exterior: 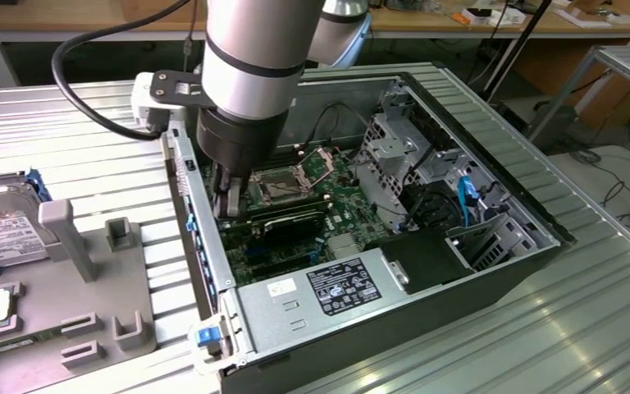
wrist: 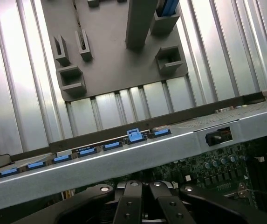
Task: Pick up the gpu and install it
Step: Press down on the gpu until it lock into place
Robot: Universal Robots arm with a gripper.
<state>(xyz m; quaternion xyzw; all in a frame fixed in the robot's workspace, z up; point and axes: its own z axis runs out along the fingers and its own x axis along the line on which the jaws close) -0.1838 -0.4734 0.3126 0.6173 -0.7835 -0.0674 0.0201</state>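
Exterior view: the gpu (exterior: 289,222) sits inside the open computer case (exterior: 425,287), standing on edge across the green motherboard (exterior: 331,176) just below the CPU socket (exterior: 280,185), black face toward the camera. The gripper (exterior: 225,201) reaches down at the card's end near the case's rear wall, fingers fully closed; whether they clamp the card cannot be told. The power supply (exterior: 326,291) lies nearer the camera. A grey fixture tray (exterior: 107,271) and a hard drive (exterior: 3,230) rest on the exterior view's left.

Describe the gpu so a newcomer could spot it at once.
Start at the open computer case on the ribbed metal table. On its green motherboard, just below the square processor socket, stands the gpu, beside the arm's gripper. It is the one long black slab there.
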